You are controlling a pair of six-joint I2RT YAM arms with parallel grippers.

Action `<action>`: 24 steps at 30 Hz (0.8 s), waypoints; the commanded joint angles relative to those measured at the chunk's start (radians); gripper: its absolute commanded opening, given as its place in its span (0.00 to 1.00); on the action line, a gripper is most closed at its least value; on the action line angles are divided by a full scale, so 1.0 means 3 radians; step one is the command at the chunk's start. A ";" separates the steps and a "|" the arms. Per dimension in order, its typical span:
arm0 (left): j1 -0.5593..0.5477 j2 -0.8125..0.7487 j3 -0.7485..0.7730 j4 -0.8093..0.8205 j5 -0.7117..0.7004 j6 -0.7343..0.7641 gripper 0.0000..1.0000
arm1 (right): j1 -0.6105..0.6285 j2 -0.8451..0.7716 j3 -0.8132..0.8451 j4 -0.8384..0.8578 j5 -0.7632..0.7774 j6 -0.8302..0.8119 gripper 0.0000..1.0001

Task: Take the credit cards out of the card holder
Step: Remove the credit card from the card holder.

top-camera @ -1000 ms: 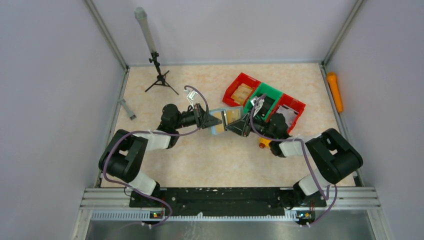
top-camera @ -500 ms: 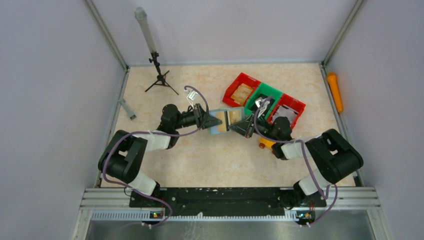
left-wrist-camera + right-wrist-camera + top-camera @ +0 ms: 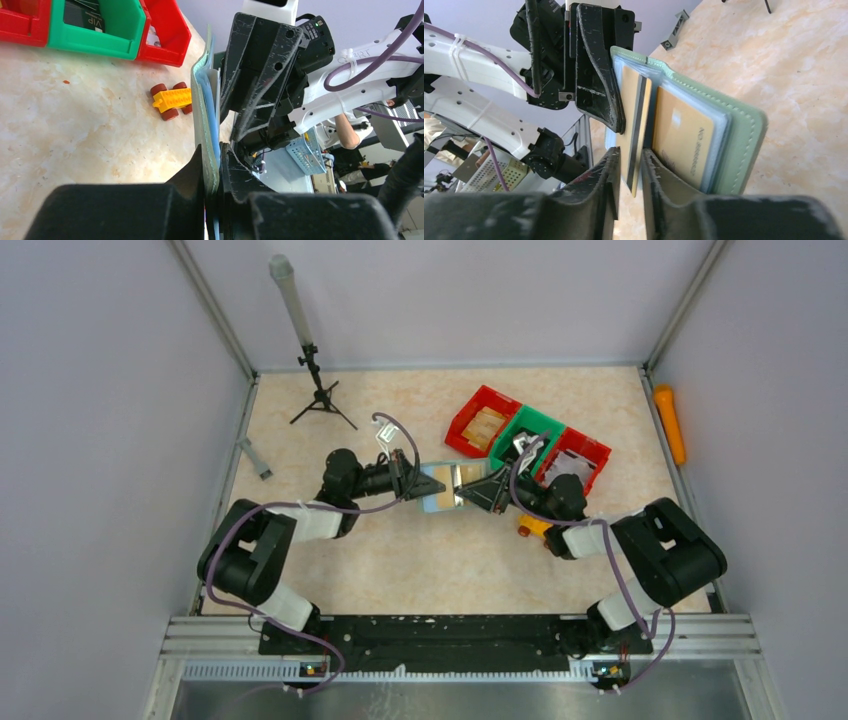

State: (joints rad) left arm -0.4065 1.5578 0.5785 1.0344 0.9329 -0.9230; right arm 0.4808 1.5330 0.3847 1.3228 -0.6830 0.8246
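The grey-green card holder (image 3: pixel 440 490) is held open above mid-table between both arms. My left gripper (image 3: pixel 418 483) is shut on its left edge; in the left wrist view the gripper (image 3: pixel 214 156) clamps the holder (image 3: pixel 202 100) edge-on. My right gripper (image 3: pixel 478 487) reaches in from the right. In the right wrist view this gripper (image 3: pixel 630 152) is closing on a tan credit card (image 3: pixel 633 125) with a dark stripe, which sticks partly out of the holder (image 3: pixel 746 145). A second tan card (image 3: pixel 684 140) sits in a blue-edged sleeve.
A red bin (image 3: pixel 483 418), a green bin (image 3: pixel 528 435) and another red bin (image 3: pixel 588 453) stand in a row behind the right arm. A yellow toy car (image 3: pixel 530 527) lies by the right arm. A small tripod (image 3: pixel 318 390) stands back left; an orange tool (image 3: pixel 668 423) lies far right.
My right wrist has moved only slightly at the holder's right side. The tan card faces show less from above. The left gripper has stayed on the holder.
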 commanded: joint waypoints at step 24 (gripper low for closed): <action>0.0022 0.0059 0.0002 0.0530 0.0103 -0.0229 0.00 | -0.0145 0.0107 -0.0022 0.0531 -0.0146 0.0187 0.24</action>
State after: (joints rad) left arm -0.3935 1.5665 0.5678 1.0832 0.9329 -0.9691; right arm 0.4480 1.5372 0.3733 1.3663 -0.6903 0.8616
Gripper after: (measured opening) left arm 0.122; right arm 0.193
